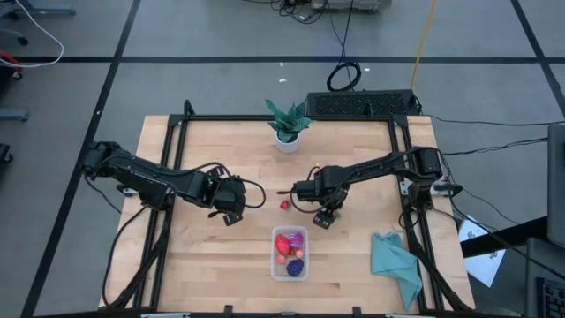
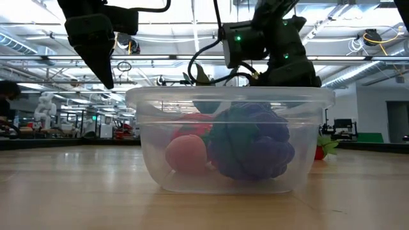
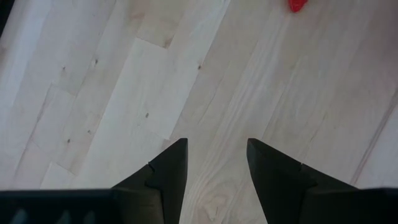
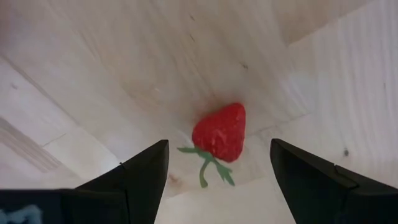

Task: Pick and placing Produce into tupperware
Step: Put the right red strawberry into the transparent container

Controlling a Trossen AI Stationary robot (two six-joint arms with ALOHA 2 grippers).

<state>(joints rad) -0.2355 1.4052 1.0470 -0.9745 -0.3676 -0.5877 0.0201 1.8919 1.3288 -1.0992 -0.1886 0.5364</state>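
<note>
Strawberry [image 4: 219, 132] lies loose on the surface [image 1: 221, 256], just beyond the tupperware [image 1: 290, 253], which we see already holding several produce pieces. Right claw [image 4: 217, 180] hangs wide over the berry; left claw [image 3: 214, 165] waits nearby, open, empty. Two pieces left, we judge.

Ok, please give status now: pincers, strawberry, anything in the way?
Right pincer open, over strawberry. Left pincer open, empty. Tupperware part filled. Nothing in the way.
</note>
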